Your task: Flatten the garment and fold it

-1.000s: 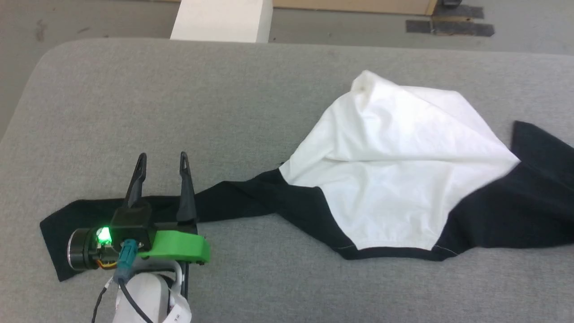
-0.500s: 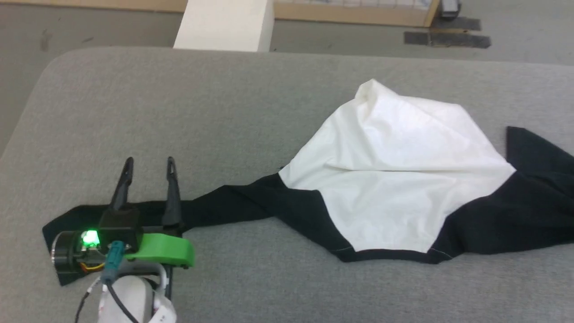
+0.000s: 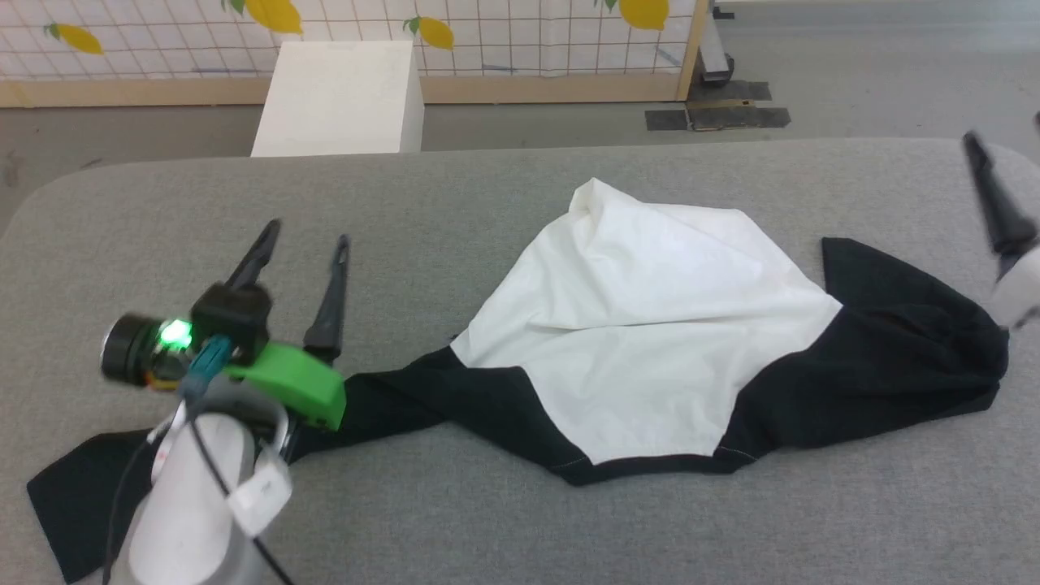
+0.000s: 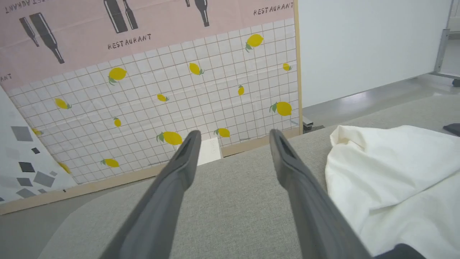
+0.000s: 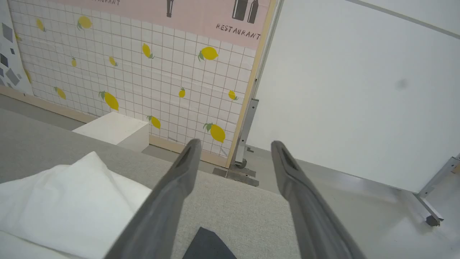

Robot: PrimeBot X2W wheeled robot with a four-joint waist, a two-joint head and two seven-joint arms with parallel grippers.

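Two grippers hang above a grey padded table (image 3: 487,195), both with fingers spread and nothing between them. The left gripper (image 3: 309,231) is on the near left of the head view, tilted up and away, with a green light on its wrist; its own camera shows the left gripper (image 4: 234,132) over bare grey padding, the white cloth off to its right. The right gripper (image 3: 1005,130) is at the far right edge of the head view, blurred, with one finger plain and the other barely inside the frame; in the right wrist view the right gripper (image 5: 236,142) points past the table's far edge toward the floor. The shirt (image 3: 650,325) lies crumpled on the table, right of centre, its white body humped and creased, with a peak at the far side. One black sleeve (image 3: 422,398) runs from the body toward the near left, passes under the left arm and ends at a flat cuff (image 3: 65,504) near the table's front left corner. The other sleeve (image 3: 894,357) is bunched at the body's right side, below the right gripper and apart from it. Beyond the table stand a white box (image 3: 337,97) and a lemon-print panel (image 3: 487,32).
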